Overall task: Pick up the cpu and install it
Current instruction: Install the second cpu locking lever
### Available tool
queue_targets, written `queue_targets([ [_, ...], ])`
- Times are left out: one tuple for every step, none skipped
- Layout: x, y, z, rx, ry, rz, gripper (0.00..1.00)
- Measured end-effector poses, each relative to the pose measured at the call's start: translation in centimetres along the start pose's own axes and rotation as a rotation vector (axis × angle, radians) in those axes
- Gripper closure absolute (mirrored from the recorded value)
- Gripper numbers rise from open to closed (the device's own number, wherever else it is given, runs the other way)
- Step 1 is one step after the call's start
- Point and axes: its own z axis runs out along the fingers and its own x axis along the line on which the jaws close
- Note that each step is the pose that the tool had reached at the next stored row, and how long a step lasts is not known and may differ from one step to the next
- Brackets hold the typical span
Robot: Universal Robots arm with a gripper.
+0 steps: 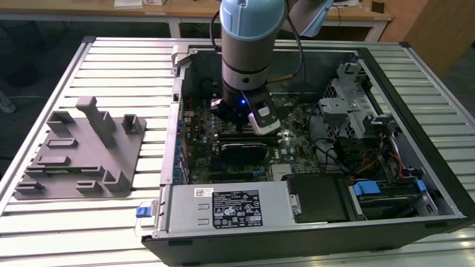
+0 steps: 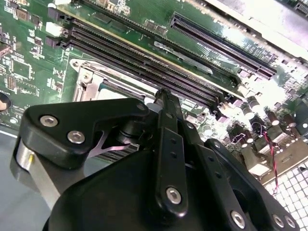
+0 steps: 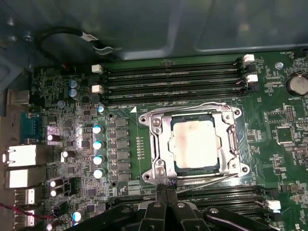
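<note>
The cpu [image 3: 195, 143], a flat square chip with a pale shiny top, lies inside the metal-framed socket [image 3: 155, 144] on the green motherboard in the first wrist view. My gripper [image 3: 166, 193] sits just off one edge of that socket frame, its two black fingers pressed together with nothing between them. In the second wrist view the shut fingers [image 2: 164, 103] point down at the board beside the socket's corner [image 2: 89, 79]. In the exterior view the arm [image 1: 245, 72] reaches straight down into the open computer case [image 1: 386, 83].
Black memory slots [image 3: 173, 77] run on both sides of the socket. A power supply [image 1: 222, 206] and drive cage [image 1: 356, 111] line the case. A grey fixture [image 1: 82, 150] lies on the slatted table at the exterior view's left.
</note>
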Motion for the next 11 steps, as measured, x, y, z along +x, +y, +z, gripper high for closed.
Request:
queue_targets([
  [0.01,-0.08,0.00,-0.0012,0.0001,0.000,0.89],
  [0.02,-0.18,0.00,-0.0025,0.0002,0.000,0.89],
  [0.03,-0.28,-0.01,-0.0032,0.0003,0.000,0.89],
  [0.03,-0.38,-0.03,-0.0035,0.0004,0.000,0.89],
  [0.03,-0.49,-0.04,-0.0037,0.0004,0.000,0.89],
  [0.02,-0.60,-0.06,-0.0038,0.0004,0.000,0.89],
  [0.02,-0.71,-0.08,-0.0039,0.0005,0.000,0.89],
  [0.02,-0.82,-0.10,-0.0041,0.0005,0.000,0.89],
  [0.02,-0.93,-0.11,-0.0045,0.0005,0.000,0.89],
  [0.04,-0.99,-0.11,-0.0060,0.0006,0.000,0.89],
  [0.06,-1.03,-0.10,-0.0098,0.0011,0.000,0.89],
])
